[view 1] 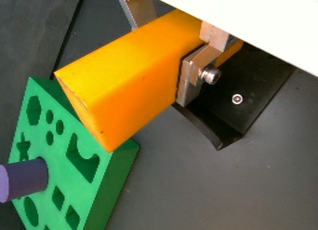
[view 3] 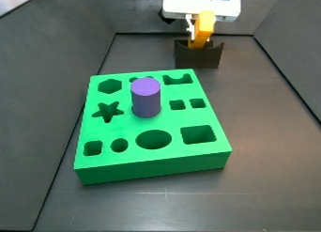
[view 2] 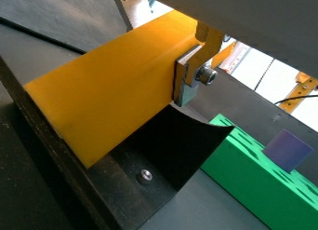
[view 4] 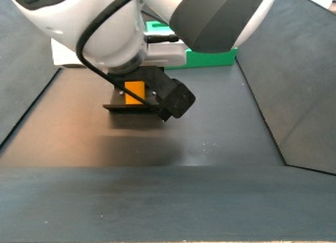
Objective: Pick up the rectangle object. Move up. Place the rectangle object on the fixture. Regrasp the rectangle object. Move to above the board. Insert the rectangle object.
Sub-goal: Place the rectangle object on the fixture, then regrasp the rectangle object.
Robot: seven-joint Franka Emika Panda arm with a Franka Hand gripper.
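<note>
My gripper (view 1: 163,49) is shut on the rectangle object (view 1: 118,80), a smooth orange-yellow block that fills the space between the silver fingers (view 1: 195,77) in both wrist views. In a side view the block (view 3: 201,27) is held tilted, its lower end down inside the fixture; whether they touch I cannot tell. The dark fixture (view 2: 149,173) lies just beneath the gripper (view 2: 159,43). From the opposite side the block (view 4: 134,91) shows in the fixture (view 4: 129,106). The green board (view 3: 150,123) lies nearer the camera, apart from the gripper (view 3: 201,24).
A purple cylinder (view 3: 145,97) stands upright in one of the board's holes and also shows in a wrist view (view 1: 22,178). Dark walls enclose the floor (view 3: 269,132). The arm's bulky white and grey body (view 4: 157,21) hides much of the board (view 4: 210,58).
</note>
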